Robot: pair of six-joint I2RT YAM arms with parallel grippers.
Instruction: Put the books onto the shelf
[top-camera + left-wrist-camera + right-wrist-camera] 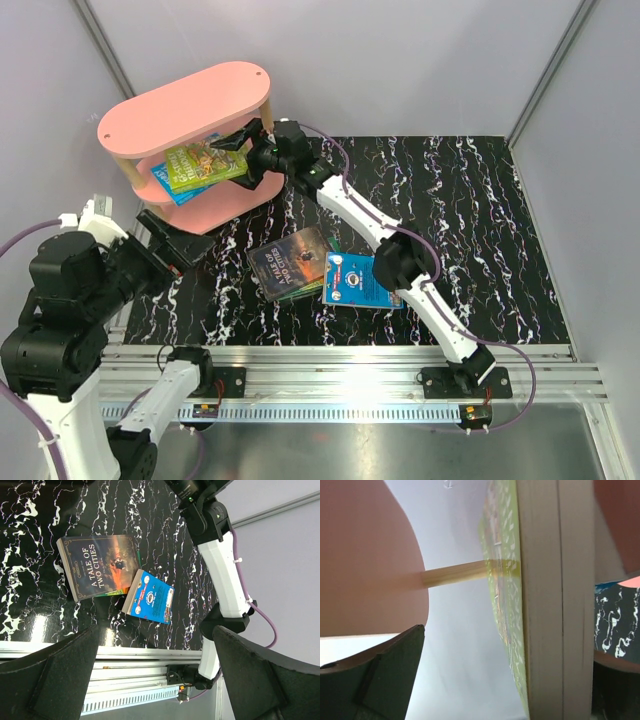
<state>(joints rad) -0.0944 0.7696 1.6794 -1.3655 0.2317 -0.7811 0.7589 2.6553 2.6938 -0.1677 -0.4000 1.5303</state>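
1. Shelf (185,105) stands upright at 10 o'clock on the table (460,200). It has pink boards, and a pale post (455,572) shows in the right wrist view.
2. Green book (205,165) lies flat on a tier under the top board; can't tell which lower tier. It sticks out past the board edge toward 4 o'clock.
3. Shelf blue book (166,187) lies under the green book, with a corner showing at that book's 7 o'clock.
4. Right gripper (230,142) is at the green book's 2 o'clock edge, its arm stretched up from a base at 5 o'clock. Jaws are apart. In the wrist view one finger (390,675) sits well off the green cover with a clear gap, so it isn't clamped on the book.
5. Left gripper (188,243) is at 8 o'clock, just beside the shelf's lower edge and above the table. Jaws are wide apart; fingers (55,680) have nothing between them.
6. Dark book (290,262), titled "A Tale of Two Cities", lies near the table centre, face up.
7. Lower green book (320,291) is under the dark book; only a sliver shows.
8. Table blue book (358,280) is at 3 o'clock of the dark book, touching the pile with its near edge resting on it.
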